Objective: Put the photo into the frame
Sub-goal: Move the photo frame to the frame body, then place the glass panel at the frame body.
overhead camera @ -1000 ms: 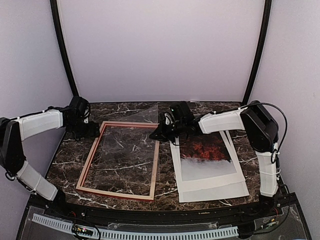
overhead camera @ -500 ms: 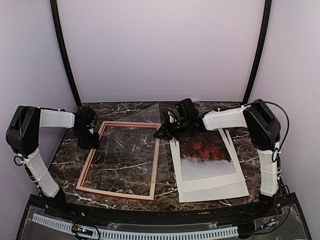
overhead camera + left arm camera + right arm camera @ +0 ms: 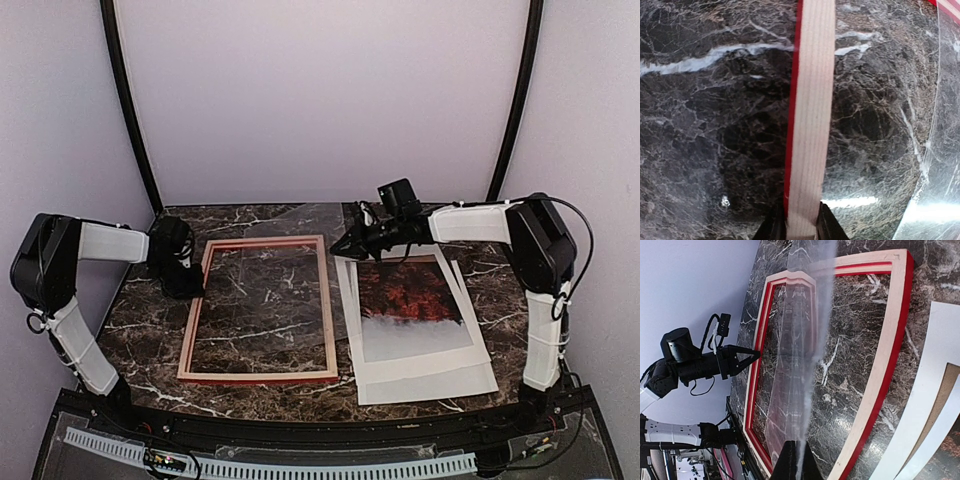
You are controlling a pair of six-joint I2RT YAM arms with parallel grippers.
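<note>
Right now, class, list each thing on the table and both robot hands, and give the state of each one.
frame: lying flat, pale back side up, opening unfilled.
clear pane: tilted over the frame, one edge raised.
cream mat: lying flat, right of the frame.
photo: flat on the cream mat, outside the frame.
left hand: shut on the frame's rail.
right hand: shut on the clear pane.

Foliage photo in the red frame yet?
Out. The red-orange foliage photo lies on the cream mat, right of the thin red rectangular frame, apart from it.
</note>
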